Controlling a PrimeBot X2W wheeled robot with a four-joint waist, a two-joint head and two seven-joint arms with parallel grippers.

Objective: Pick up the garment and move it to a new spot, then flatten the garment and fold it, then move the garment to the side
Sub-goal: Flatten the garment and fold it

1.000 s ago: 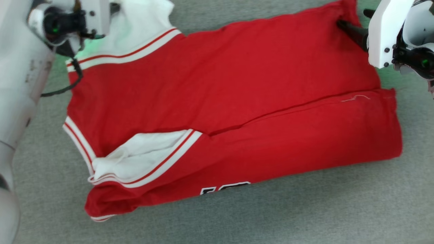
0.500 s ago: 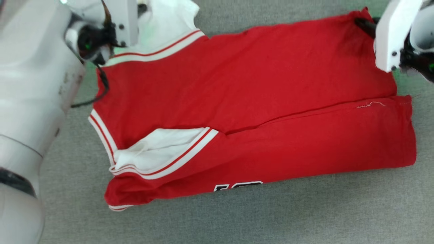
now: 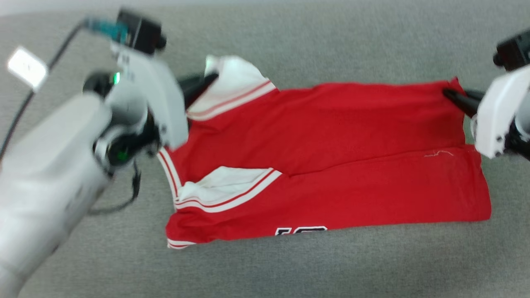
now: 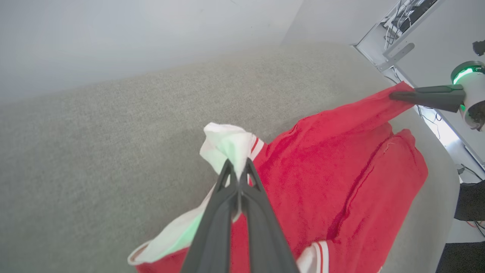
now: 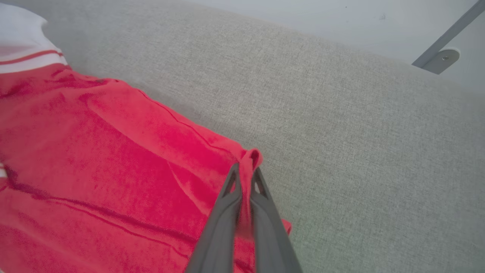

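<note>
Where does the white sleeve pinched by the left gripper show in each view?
Head view: the white sleeve, upper left of centre.
Left wrist view: centre, pinched by the left gripper.
Right wrist view: top-left corner.
Shared landmark: the right gripper pinching a red corner of the garment.

Left gripper (image 4: 238,170) clamped on the garment (image 4: 322,170)
The two dark fingers meet on a bunched white sleeve fold that rises just past their tips and is tinted green. To the right of the fingers, the red body spreads away over a grey fabric surface (image 4: 94,132), one long flap folded over itself. Well beyond, up and to the right, the right gripper (image 4: 395,95) pinches a red corner.
</note>
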